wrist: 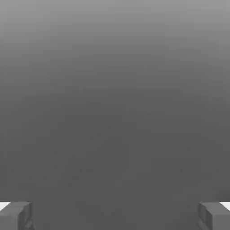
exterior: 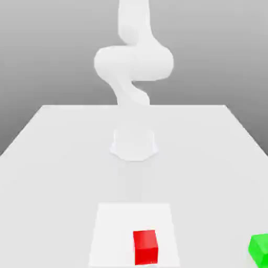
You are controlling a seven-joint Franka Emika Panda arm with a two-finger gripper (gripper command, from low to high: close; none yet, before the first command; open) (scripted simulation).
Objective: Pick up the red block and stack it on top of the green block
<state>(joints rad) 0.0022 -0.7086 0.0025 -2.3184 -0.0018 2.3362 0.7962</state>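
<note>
1. Exterior view: the red block (exterior: 145,247) sits on a white square patch (exterior: 118,225) of the pale table (exterior: 63,183), toward the patch's near edge and its right side as seen there. One face points nearly straight at the camera, turned only slightly; being a cube, it has no long axis.
2. The green block (exterior: 260,250) lies on the table, well apart from the red one, toward the exterior view's right. It is turned at an angle, a corner edge toward the camera.
3. Nothing stands between the two blocks. The white arm (exterior: 133,63) rises behind them from its base (exterior: 134,144).
4. The frame's right edge cuts off part of the green block.
5. Hand view: the gripper (wrist: 115,216) is spread wide, holding nothing.
</note>
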